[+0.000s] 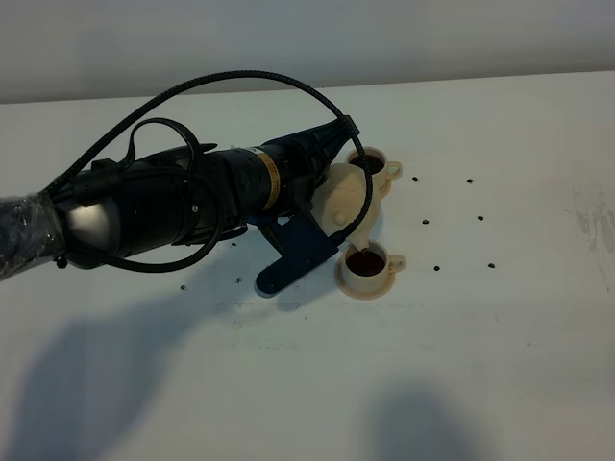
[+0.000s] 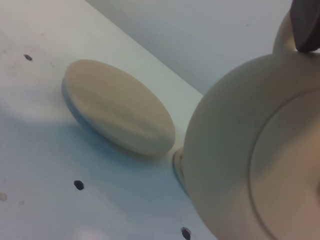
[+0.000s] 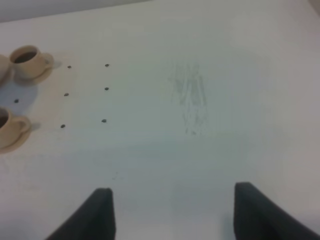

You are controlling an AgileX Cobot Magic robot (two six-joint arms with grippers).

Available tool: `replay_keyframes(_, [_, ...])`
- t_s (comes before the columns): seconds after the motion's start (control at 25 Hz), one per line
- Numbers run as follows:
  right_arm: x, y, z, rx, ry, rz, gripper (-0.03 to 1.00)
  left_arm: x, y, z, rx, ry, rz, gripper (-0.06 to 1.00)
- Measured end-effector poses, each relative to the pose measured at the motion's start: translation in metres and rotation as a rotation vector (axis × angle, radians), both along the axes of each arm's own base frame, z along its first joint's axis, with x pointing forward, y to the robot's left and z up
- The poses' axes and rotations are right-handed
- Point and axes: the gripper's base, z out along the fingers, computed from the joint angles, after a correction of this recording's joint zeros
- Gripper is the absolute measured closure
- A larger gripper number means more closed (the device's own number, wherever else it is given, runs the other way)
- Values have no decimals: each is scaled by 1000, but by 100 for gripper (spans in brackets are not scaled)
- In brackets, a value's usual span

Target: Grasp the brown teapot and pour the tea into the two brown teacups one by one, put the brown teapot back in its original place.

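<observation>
My left gripper (image 1: pixel 325 197) is shut on the brown teapot (image 1: pixel 346 197) and holds it tilted in the air between the two brown teacups. The near teacup (image 1: pixel 368 262) and the far teacup (image 1: pixel 373 168) each sit on a small saucer and hold dark tea. In the left wrist view the teapot's round body (image 2: pixel 250 165) fills the right side, with a dark fingertip (image 2: pixel 305 25) at its loop handle. The original place, a flat round saucer (image 2: pixel 117 107), lies bare beside it. My right gripper (image 3: pixel 170 215) is open above bare table, and both teacups (image 3: pixel 27 60) (image 3: pixel 7 127) lie far off it.
The white table (image 1: pixel 500 336) carries several small dark dots (image 1: pixel 480 218) right of the cups. A blue gripper part (image 1: pixel 293 254) hangs low beside the near cup. The left arm's black body and cable loop (image 1: pixel 173 197) span the table's left half.
</observation>
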Motion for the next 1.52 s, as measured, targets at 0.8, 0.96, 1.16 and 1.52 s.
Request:
replay_keyframes(0.8, [0, 0, 0, 0, 0, 0, 47, 0, 0, 0, 33, -17, -31, 85])
replay_keyframes(0.96, [0, 0, 0, 0, 0, 0, 47, 0, 0, 0, 35, -19, -34, 85])
replay_keyframes(1.16, [0, 0, 0, 0, 0, 0, 47, 0, 0, 0, 36, -19, -35, 85])
replay_keyframes(1.52, [0, 0, 0, 0, 0, 0, 47, 0, 0, 0, 39, -21, -38, 85])
